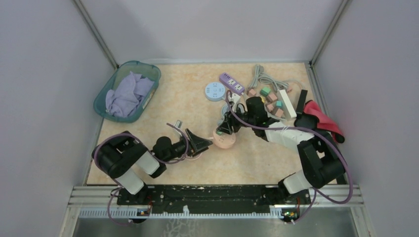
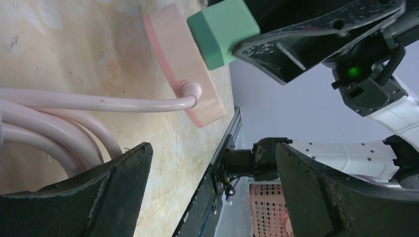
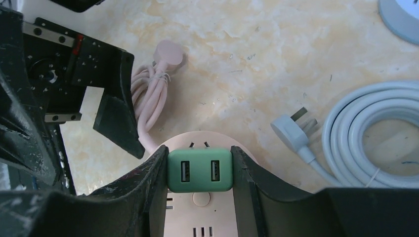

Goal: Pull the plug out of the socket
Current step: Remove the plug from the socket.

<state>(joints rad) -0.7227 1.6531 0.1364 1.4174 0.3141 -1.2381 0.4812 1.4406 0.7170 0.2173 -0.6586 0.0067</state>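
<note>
– Looking at the right pincer (image 1: 225, 129); what has it got?
– It is pinching the green plug (image 3: 200, 170), one finger on each side; the plug sits against the face of the round pink socket (image 3: 193, 223); whether its prongs are fully in I cannot tell
– And the left pincer (image 2: 212, 197)?
– Spread wide, holding nothing; it lies low over the counter (image 1: 257, 158) just beside the pink socket, on the side where the pink cord (image 2: 74, 103) leaves the socket's edge; the bundled cord lies by one of its fingers (image 2: 113, 197)
– Anything else near the pink socket?
– A coiled white cable (image 3: 365, 128) with its white plug (image 3: 291, 128) lies on the counter, apart from the pink socket on its far side from the arm bases; a round blue socket (image 1: 215, 91) lies farther off that way
</note>
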